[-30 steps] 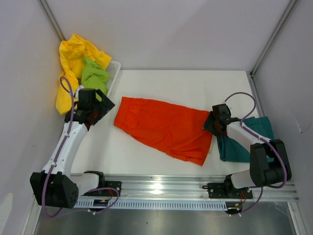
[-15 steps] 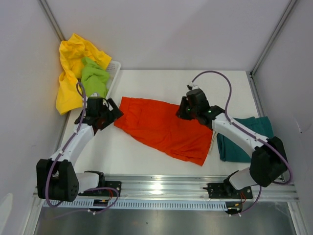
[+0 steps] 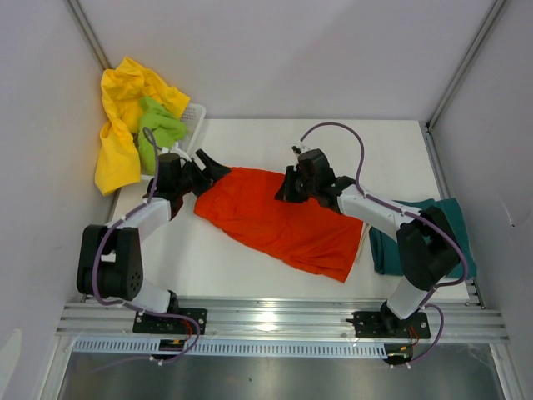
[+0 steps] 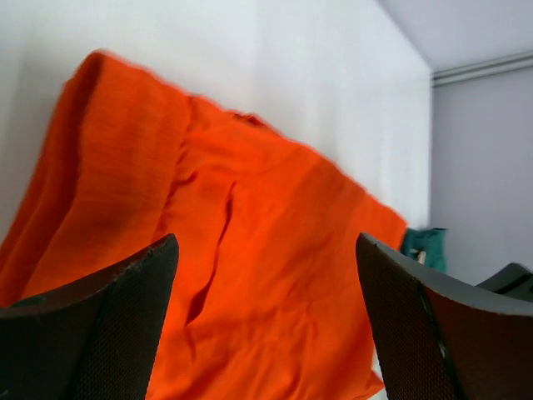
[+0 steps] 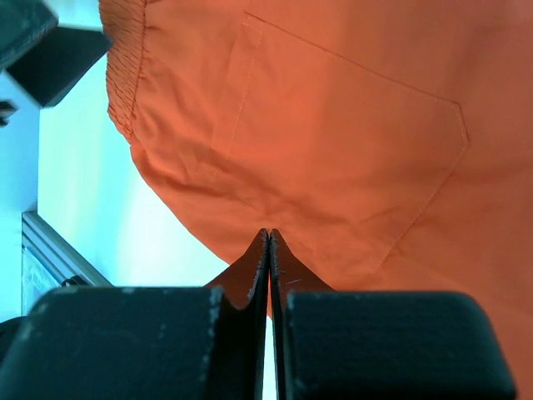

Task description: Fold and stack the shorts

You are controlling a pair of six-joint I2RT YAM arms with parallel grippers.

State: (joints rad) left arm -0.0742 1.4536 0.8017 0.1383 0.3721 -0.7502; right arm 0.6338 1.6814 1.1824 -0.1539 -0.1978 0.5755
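Orange-red shorts (image 3: pixel 283 221) lie spread flat across the middle of the table. My left gripper (image 3: pixel 212 167) hovers open at their left, waistband end; in the left wrist view the cloth (image 4: pixel 250 250) fills the space under the gripper (image 4: pixel 266 325), with nothing between the fingers. My right gripper (image 3: pixel 285 190) is at the shorts' far edge. Its fingers (image 5: pixel 269 235) are pressed together, holding nothing, above the orange fabric (image 5: pixel 333 125) beside a back pocket. Dark teal shorts (image 3: pixel 416 242) lie folded at the right. Yellow shorts (image 3: pixel 125 100) and lime green shorts (image 3: pixel 158 129) are heaped at the far left.
A white plastic basket (image 3: pixel 193 125) sits under the yellow and green heap at the table's far left corner. Pale walls close in the table on three sides. A metal rail (image 3: pixel 275 321) runs along the near edge.
My right gripper swung left from the teal shorts to the orange shorts' far edge and shut there. My left gripper moved right to the shorts' left end, still open.
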